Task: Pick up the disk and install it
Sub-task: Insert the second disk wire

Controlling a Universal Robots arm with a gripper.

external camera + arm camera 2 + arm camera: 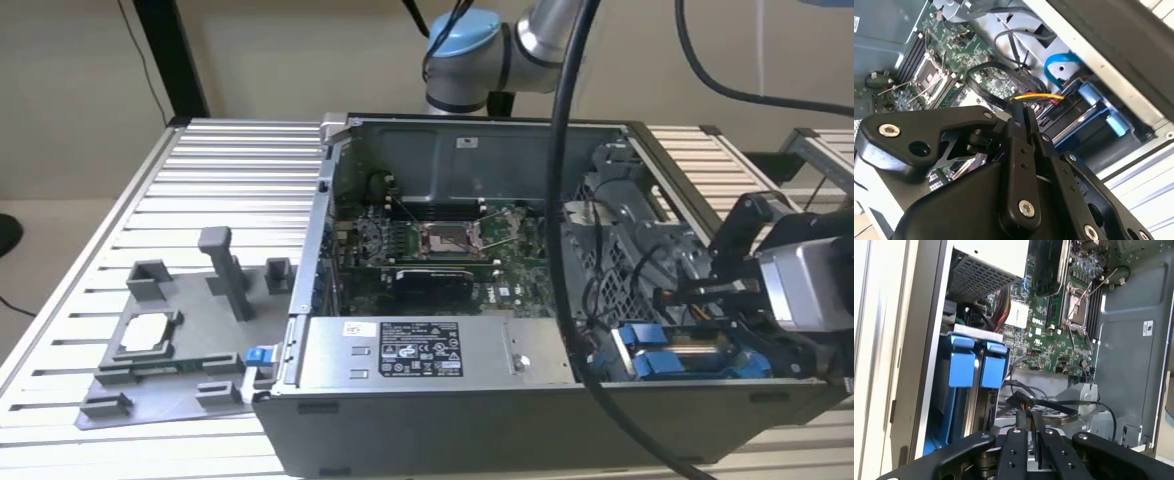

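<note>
The disk (657, 362) sits in the drive bay at the front corner of the open computer case, on the exterior view's right. Its blue bracket tabs (961, 367) stand side by side in the first wrist view, with a silver edge above them. The same blue tabs (1093, 97) appear in the second wrist view. My gripper (691, 292) hangs just above the bay, shut, with a black cable connector held between the fingertips (1021, 422). The black connector has yellow and red wires (1036, 96).
The case (467, 420) stands open on a slatted metal table (200, 180). Inside are the motherboard with its CPU socket (443, 238) and a long grey box with a label (400, 350). A grey fixture plate with posts (174, 340) lies on the exterior view's left. Black cables (574, 200) hang across the case.
</note>
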